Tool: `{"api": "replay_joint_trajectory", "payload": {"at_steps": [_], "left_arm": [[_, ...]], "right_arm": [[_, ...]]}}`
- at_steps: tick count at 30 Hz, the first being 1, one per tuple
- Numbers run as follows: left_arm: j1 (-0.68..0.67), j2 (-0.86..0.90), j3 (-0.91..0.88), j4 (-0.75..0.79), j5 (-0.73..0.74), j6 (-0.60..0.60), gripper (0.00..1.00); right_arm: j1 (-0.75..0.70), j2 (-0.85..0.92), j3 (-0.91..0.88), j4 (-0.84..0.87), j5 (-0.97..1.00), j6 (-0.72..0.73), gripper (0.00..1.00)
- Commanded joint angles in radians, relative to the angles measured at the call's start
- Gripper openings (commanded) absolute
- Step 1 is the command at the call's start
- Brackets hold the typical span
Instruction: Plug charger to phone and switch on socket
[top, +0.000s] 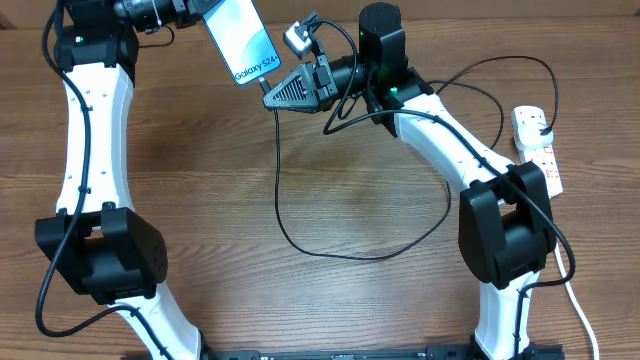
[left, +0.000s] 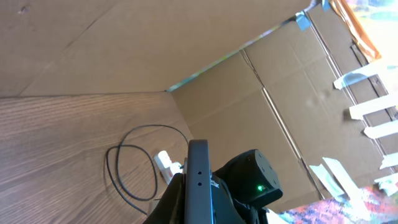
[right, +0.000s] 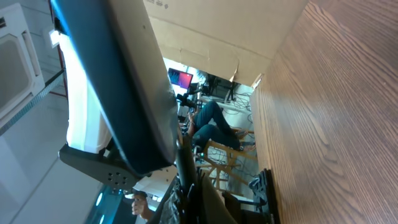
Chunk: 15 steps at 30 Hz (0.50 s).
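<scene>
My left gripper (top: 203, 12) is shut on the phone (top: 242, 42) and holds it tilted above the table's far edge, teal screen up. In the left wrist view the phone's dark edge (left: 198, 177) runs up between the jaws (left: 198, 210). My right gripper (top: 287, 93) is shut on the charger's small plug tip, right at the phone's lower end. The thin black cable (top: 300, 235) hangs from it and loops across the table to the socket, a white power strip (top: 537, 148), at the right edge. In the right wrist view the phone's dark body (right: 127, 93) sits just above the held tip (right: 186, 163).
Cardboard walls (left: 155, 50) stand behind the table. The strip's thick white cord (top: 583, 315) runs down the right edge. The cable loop (left: 127, 171) and strip (left: 164, 164) show in the left wrist view. Both arm bases stand at the front.
</scene>
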Motion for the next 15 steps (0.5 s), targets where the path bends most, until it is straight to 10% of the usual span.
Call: {"api": "replay_joint_trajectory", "payload": {"at_steps": [1, 15], "left_arm": [[-0.009, -0.019, 0.017, -0.004, 0.141, -0.08, 0.05], [0.042, -0.019, 0.017, -0.003, 0.106, -0.105, 0.04]], "right_arm": [[-0.004, 0.002, 0.019, 0.011, 0.13, 0.008, 0.04], [-0.004, 0.002, 0.019, 0.014, 0.121, 0.005, 0.04]]}}
